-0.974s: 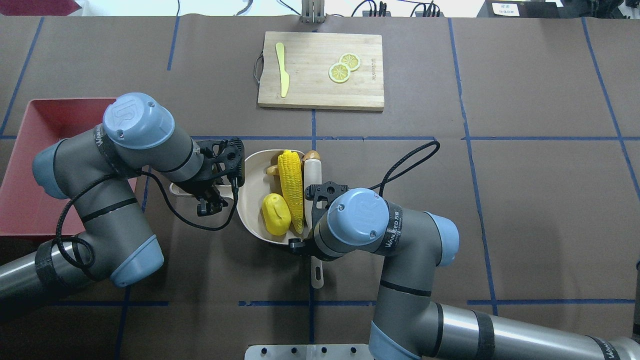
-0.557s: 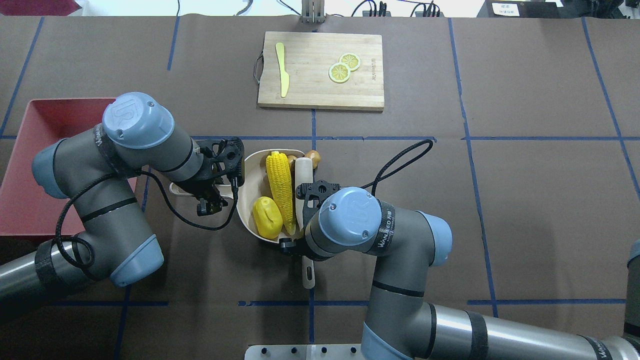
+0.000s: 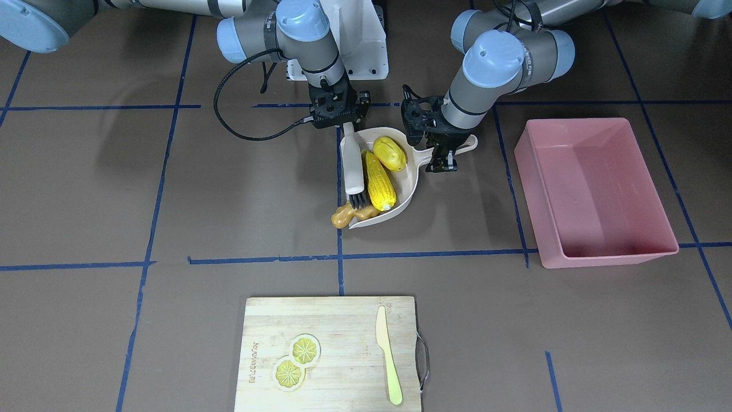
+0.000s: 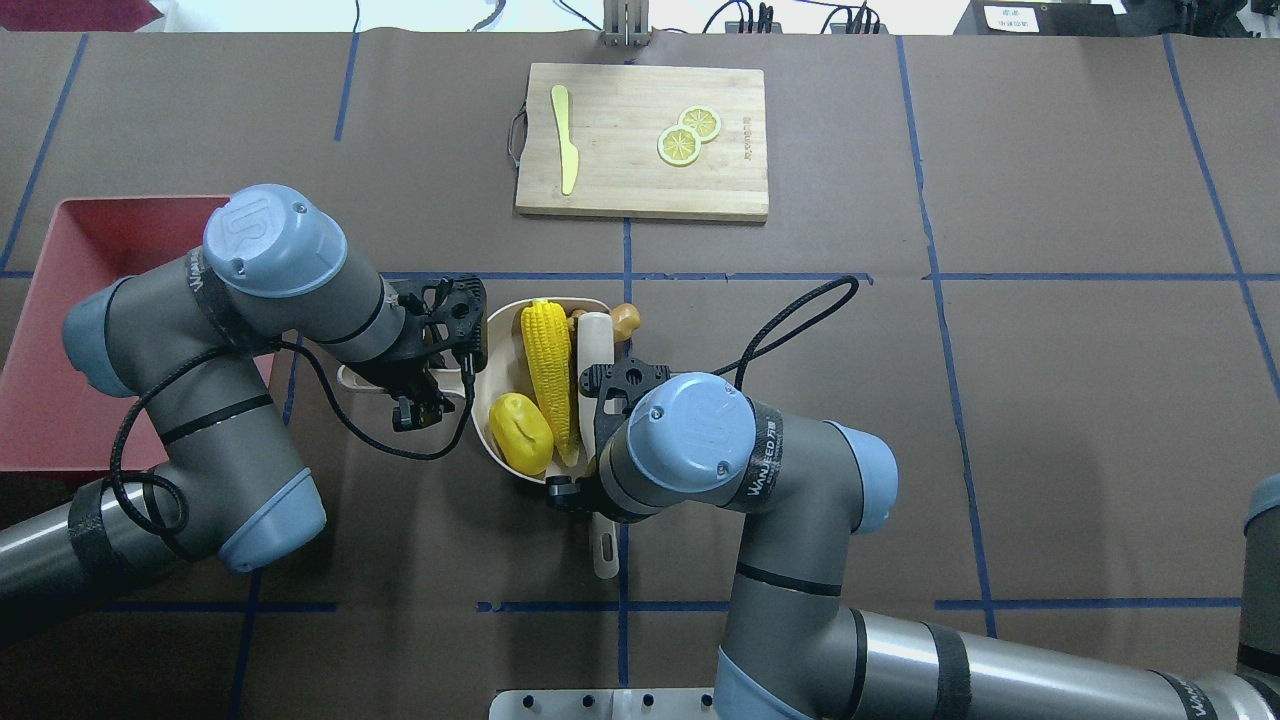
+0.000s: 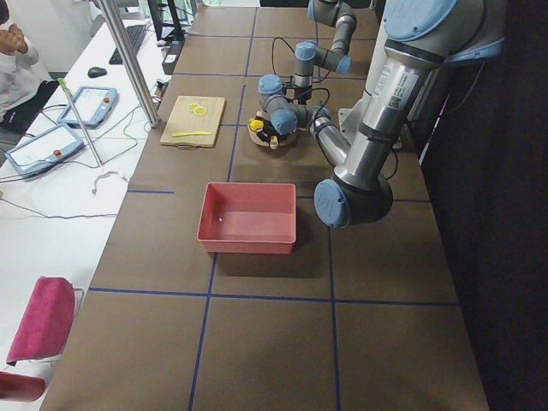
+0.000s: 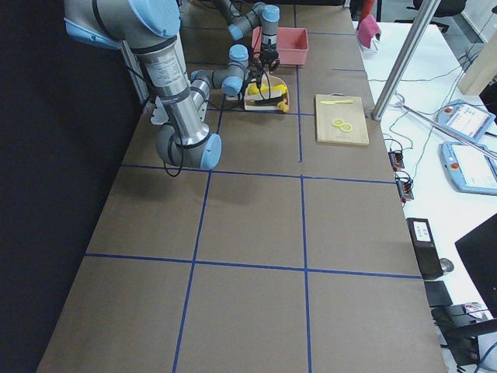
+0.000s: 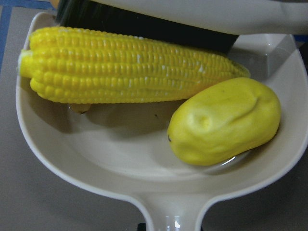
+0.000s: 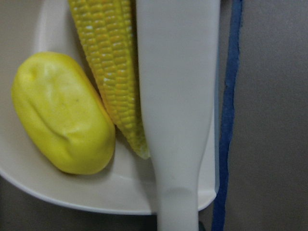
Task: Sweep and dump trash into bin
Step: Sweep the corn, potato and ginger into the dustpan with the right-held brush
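The beige dustpan (image 4: 497, 345) lies mid-table with the yellow corn cob (image 4: 548, 370) and the rounded yellow lump (image 4: 520, 433) inside it. The tan ginger root (image 3: 343, 216) straddles the pan's open lip, under the bristles of the white brush (image 3: 353, 166). My left gripper (image 3: 443, 151) is shut on the dustpan's handle. My right gripper (image 3: 343, 123) is shut on the brush handle, and the brush lies along the corn. The pink bin (image 3: 617, 254) stands empty on my left, apart from the pan.
A wooden cutting board (image 4: 640, 185) at the far side carries a pale yellow-green knife (image 4: 565, 140) and two lemon slices (image 4: 688, 135). A person sits at a desk (image 5: 51, 128) beyond the table's far edge.
My right arm has carried the brush toward my left, pushing the corn cob and the yellow lump deeper into the dustpan. The left arm and dustpan have stayed nearly still.
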### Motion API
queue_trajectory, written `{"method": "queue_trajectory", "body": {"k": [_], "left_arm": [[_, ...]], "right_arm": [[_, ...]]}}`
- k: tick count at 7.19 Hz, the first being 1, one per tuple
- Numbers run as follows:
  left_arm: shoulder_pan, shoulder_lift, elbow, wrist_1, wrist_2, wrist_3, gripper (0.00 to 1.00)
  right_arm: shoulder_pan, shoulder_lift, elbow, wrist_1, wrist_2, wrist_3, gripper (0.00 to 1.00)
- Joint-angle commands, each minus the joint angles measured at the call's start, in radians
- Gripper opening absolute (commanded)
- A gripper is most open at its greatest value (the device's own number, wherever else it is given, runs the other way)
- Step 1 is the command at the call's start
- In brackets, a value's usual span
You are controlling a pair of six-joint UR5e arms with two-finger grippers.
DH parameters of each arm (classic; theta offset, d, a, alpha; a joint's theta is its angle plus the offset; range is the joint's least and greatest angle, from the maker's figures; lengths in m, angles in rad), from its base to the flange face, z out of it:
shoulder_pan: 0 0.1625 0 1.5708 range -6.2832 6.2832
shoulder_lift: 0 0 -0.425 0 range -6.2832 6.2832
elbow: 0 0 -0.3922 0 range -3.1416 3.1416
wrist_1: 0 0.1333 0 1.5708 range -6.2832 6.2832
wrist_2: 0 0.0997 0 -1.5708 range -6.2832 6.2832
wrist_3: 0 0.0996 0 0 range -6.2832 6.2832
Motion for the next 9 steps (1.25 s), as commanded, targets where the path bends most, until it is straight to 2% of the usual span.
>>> {"method": "queue_trajectory", "body": {"k": [1,5,6,7,9], "left_arm": [[-0.003,0.011,0.003,-0.068,0.000,-0.038,0.00],[-0.005,0.026,0.061,-0.208,-0.001,-0.073,0.00],[-0.005,0.037,0.061,-0.225,-0.032,-0.084,0.00],[-0.008,0.055,0.061,-0.257,-0.063,-0.086,0.00],[-0.011,0.066,0.061,-0.317,-0.066,-0.125,0.00]], "right_arm": [[0.001,-0.002,0.018,-0.002,0.000,0.000,0.00],[0.001,-0.010,0.141,-0.159,0.002,0.000,0.00],[0.004,-0.013,0.171,-0.210,0.003,0.000,0.00],[0.023,-0.016,0.222,-0.282,0.012,-0.005,0.00],[0.055,-0.027,0.297,-0.441,0.017,-0.067,0.00]]}}
